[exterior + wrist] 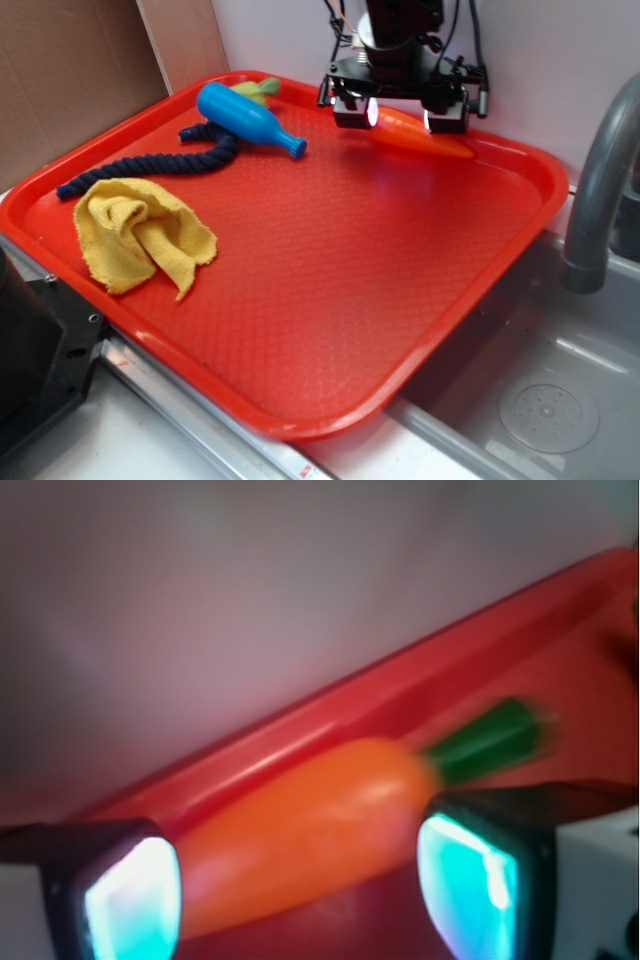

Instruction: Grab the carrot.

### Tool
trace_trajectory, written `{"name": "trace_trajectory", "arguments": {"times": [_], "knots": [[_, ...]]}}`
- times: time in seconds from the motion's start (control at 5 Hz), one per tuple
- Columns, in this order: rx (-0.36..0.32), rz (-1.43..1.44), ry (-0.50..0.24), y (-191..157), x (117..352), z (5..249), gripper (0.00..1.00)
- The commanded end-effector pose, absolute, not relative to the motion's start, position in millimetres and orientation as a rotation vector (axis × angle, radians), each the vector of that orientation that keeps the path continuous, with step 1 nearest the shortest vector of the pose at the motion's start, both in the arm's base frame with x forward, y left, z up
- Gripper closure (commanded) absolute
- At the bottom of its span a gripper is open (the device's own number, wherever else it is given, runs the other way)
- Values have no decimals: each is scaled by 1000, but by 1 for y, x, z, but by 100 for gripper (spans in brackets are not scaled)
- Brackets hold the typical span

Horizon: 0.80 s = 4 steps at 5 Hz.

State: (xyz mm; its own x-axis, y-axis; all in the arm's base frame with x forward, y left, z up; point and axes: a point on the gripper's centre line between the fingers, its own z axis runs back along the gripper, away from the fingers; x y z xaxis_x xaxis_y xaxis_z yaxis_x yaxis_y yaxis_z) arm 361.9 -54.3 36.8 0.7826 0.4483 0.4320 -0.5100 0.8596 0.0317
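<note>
**Gripper over the carrot at the tray's far edge; closure not confirmed**

The carrot (pixel 420 131) lies on its side on the red tray (pixel 330 290), close against the far rim, near the tray's far right corner. In the exterior view its tapered tip points right, toward the grey faucet (pixel 600 180). In the wrist view its green stem (pixel 490 740) points up and to the right, and the orange body runs roughly parallel to the raised rim just behind it.

The gripper (pixel 400 112) is low over the carrot with one finger near the stem end and one toward the tip. The wrist view shows both pads (pixel 130 900) lined up along the body, not on its two long sides. The jaws stand wide open, wider than the carrot. Whether the pads are actually pressing the plastic cannot be told; the wrist picture is blurred. The carrot appears to rest on the tray, not lifted.

Judgement: the placement along the carrot's length does not suit a tapered, glossy object, which could slide out if gripped near the tip. The nearby rim leaves little room behind the carrot, which is a risk on closing.

Other items lie well apart at the far left: a blue bottle-shaped toy (pixel 245 118), a dark blue rope (pixel 150 168) and a yellow cloth (pixel 140 235). None interferes with the grasp
</note>
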Motion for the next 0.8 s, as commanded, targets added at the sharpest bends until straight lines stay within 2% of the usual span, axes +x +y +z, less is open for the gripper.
{"name": "trace_trajectory", "arguments": {"times": [0.0,0.2,0.4,0.6], "knots": [[107,568,-409,-43,394,44,100],[64,616,-289,-40,379,33,100],[-27,610,-200,-43,347,20,100],[-37,612,-103,-47,317,2,100]]}}
